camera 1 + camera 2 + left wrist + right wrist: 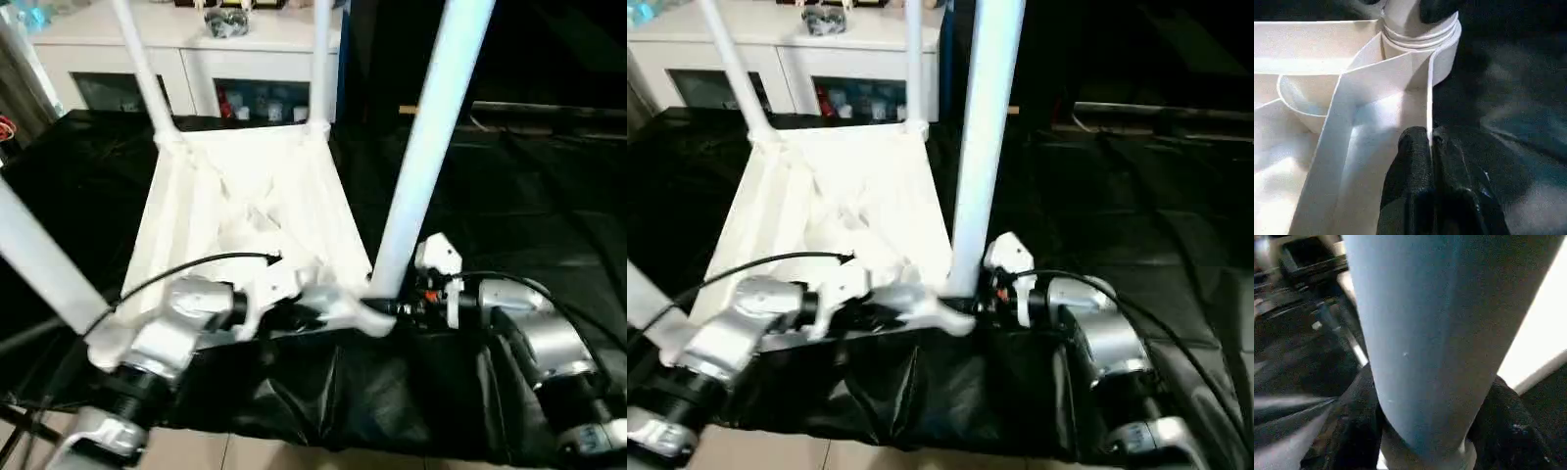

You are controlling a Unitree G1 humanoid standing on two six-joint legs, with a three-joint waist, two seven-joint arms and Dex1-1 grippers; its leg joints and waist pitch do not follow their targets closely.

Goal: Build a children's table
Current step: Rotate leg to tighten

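Tabletop [245, 211] lies upside down on the black desk [549, 225], my left gripper [1429, 147] pinching its rim beside the near corner socket to steady it, while my right gripper [1425, 431] clamps the leg [426, 147] standing in that socket to seat it.

black-draped work table [549, 206]; white glass-door cabinet [196, 69] behind it, pale floor [294, 455]

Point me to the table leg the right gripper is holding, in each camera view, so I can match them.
Left eye view: leg right of centre, rising from the near-right corner socket.
Right eye view: leg at centre.
Left wrist view: leg base at top, in the socket.
Right wrist view: leg centre, between the fingers.
Shared landmark: that corner socket.
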